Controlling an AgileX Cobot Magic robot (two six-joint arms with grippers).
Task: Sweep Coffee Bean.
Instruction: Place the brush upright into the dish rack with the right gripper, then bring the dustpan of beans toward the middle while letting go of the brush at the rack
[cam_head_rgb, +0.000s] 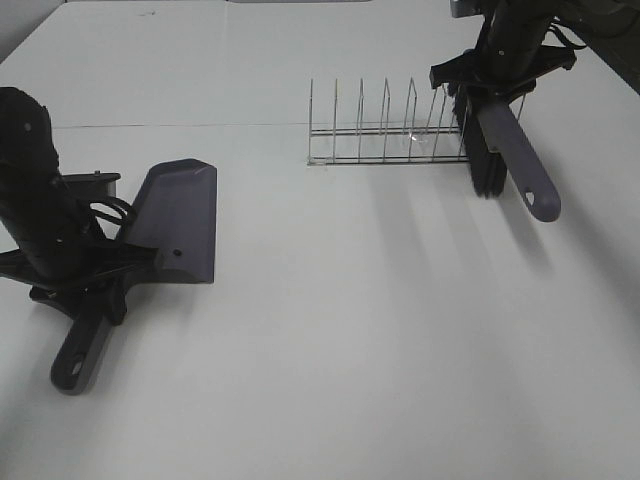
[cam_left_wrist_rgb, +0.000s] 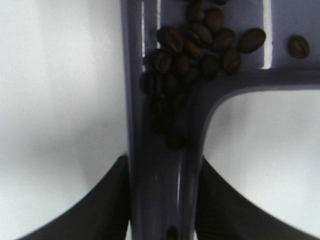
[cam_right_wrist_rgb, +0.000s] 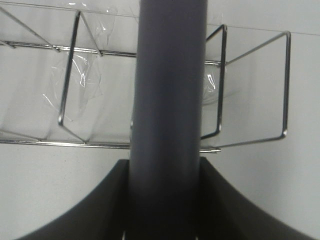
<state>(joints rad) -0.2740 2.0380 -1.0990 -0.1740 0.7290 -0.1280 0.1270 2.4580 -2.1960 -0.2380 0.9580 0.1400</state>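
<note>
On the left, our left tool is pinched tight on the handle of the grey-purple dustpan, one dark finger pressed against each side, no gap showing. The pan's long axis runs near to far across the white bench on a slight slant, with the handle end toward the near left and the wide scoop toward the far side. The coffee beans sit in the pan, heaped where the handle meets the scoop. A few lie down the handle groove and one lies off by itself. We can't tell if the pan touches the bench.

Over on the right, the right tool is clamped on the brush. Its handle slants toward the near right, and the dark head is in the right part of the wire rack.
</note>
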